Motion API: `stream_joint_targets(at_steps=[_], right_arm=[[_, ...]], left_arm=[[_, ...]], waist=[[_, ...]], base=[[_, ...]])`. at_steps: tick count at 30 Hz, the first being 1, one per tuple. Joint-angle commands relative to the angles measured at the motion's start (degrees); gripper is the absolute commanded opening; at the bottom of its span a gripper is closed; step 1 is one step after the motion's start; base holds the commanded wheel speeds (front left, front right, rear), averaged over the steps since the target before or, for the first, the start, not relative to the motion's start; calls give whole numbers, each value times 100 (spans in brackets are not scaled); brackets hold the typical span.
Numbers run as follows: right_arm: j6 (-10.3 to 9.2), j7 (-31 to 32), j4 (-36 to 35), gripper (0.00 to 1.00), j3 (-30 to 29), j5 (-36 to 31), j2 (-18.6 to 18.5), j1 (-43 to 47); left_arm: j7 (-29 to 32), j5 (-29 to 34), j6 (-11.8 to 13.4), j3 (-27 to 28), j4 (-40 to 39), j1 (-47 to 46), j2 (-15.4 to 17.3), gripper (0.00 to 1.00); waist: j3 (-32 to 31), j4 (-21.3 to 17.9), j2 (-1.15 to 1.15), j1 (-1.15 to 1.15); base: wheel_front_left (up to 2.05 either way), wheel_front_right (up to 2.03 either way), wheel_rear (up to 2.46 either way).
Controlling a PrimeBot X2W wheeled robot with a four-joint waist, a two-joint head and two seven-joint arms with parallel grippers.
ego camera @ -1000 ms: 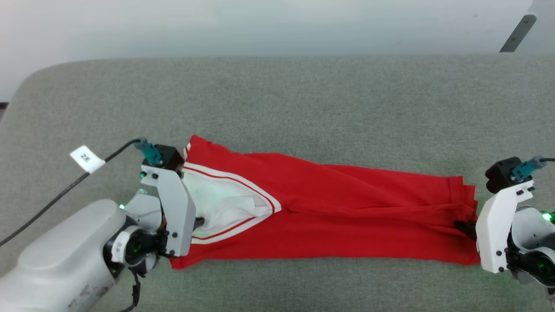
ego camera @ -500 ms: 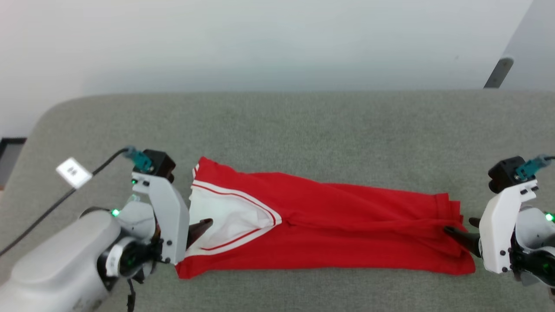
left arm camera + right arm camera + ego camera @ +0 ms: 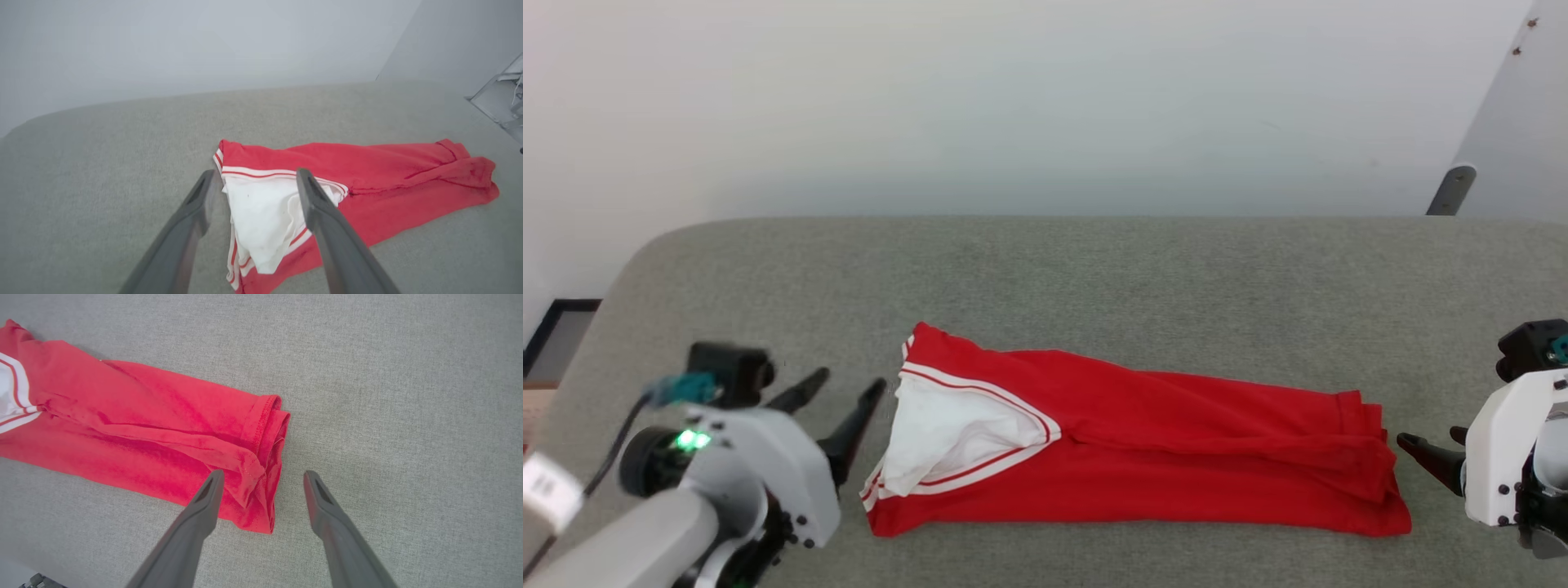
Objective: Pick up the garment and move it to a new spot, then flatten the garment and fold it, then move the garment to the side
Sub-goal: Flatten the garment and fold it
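Red garment lay folded lengthwise, near centre of grey surface. Spread and empty: left claw just beside white-panel left end, right claw beside right hem end. Risk: next grasp catching single ply, loose layers sliding apart.

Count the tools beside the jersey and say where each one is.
2. The left tool is just off the jersey's white-panelled end, jaws open. The right tool is just off its hem end, jaws open. Neither grips the cloth.
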Motion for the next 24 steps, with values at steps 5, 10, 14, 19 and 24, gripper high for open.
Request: stream_joint_targets(at_steps=[5,10,14,19,24], right_arm=[[-6,48,285,100,-271,-178,147,-41],[-6,186,614,100,-458,-272,240,-195],[-6,296,898,100,-589,-337,282,-294],[-6,343,1214,100,-671,-406,345,-437],[-6,299,1550,100,-669,-466,391,-563]], left_arm=[[-1094,263,351,259,-103,530,55,100],[-1645,385,596,637,-58,1016,-93,100],[-1700,760,671,1201,-77,1322,-351,100],[-1693,1533,495,2153,-116,1831,-873,100],[-1694,2134,147,2885,-35,2247,-1427,100]], waist=[[32,114,0,0],[128,265,0,0],[238,422,0,0],[394,621,0,0],[548,804,0,0]], base=[[0,0,0],[0,0,0],[0,0,0],[0,0,0],[0,0,0]])
